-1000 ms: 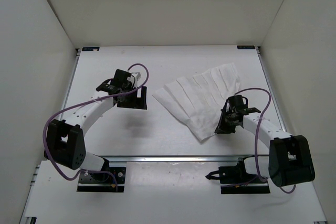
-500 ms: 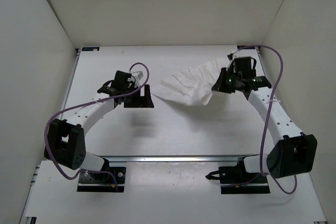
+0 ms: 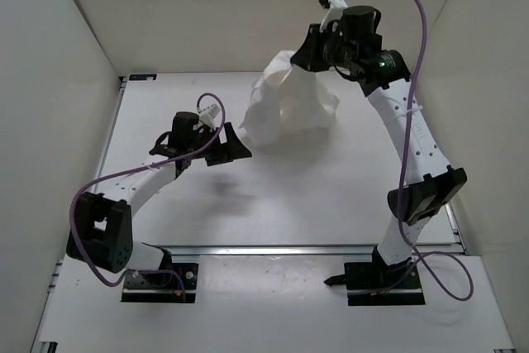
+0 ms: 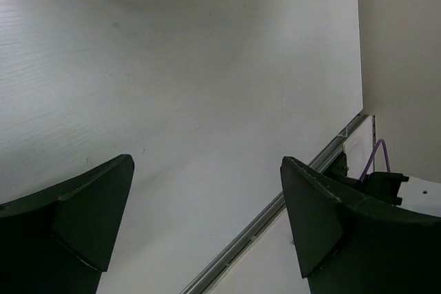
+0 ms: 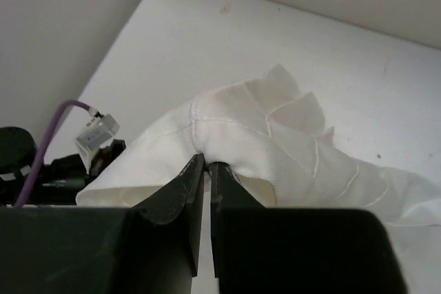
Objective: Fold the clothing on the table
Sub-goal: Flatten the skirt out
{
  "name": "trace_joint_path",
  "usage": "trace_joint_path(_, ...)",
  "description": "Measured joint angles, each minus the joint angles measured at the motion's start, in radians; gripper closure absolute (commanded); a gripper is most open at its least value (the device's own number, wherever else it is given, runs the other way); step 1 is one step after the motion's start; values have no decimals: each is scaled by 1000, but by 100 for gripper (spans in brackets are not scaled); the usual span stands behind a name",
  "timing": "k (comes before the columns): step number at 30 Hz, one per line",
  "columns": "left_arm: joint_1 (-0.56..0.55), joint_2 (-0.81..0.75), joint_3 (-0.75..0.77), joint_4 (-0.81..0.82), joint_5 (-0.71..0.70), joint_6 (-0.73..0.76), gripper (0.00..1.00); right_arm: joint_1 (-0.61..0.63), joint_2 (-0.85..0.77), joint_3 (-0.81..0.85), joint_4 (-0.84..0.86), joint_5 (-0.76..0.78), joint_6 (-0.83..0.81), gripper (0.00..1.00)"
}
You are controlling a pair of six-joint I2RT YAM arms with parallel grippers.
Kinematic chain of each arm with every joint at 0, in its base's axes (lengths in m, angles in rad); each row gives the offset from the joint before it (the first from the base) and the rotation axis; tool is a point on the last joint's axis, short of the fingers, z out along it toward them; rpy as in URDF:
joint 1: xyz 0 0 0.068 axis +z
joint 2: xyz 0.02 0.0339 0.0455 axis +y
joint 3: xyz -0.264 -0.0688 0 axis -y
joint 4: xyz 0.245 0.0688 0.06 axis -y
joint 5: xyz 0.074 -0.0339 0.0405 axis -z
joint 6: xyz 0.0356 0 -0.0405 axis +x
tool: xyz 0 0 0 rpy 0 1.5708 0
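The table [image 3: 289, 204] lies flat in front of the arm bases. Above its far half hangs the clothing [image 3: 285, 109], bunched and draped. Whether its lower edge rests on the surface or hangs just clear of it cannot be told.

Handling, judged from the drape and creases:
- The fabric is light, thin and limp, and it keeps no shape of its own.
- It sags under a single hold and will likely collapse into wrinkles when set down.
- It does not look fragile.

Take hold at a hem or corner, pinching a thin edge. A second hold on the free lower corner nearest the left arm would help spread the clothing flat.

Left gripper [image 3: 227, 148]: the fingers are spread wide and empty. It sits low over the table, just beside the lower left edge of the clothing, without touching it.

Right gripper [image 3: 307, 55]: it stands high at the far side. The fingers are pinched together on a fold at the top of the clothing and carry the garment.
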Motion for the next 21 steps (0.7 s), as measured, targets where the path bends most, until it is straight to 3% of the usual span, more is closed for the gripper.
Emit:
trace_joint_path(4, 37, -46, -10, 0, 2, -6, 1, -2, 44, 144, 19, -36, 13, 100)
trace_joint_path(8, 66, -82, -10, -7, -6, 4, 1, -3, 23, 112, 86, -74, 19, 100)
trace_joint_path(21, 56, -82, -9, -55, -41, 43, 1, -41, -172, -843, 219, -129, 3, 100)
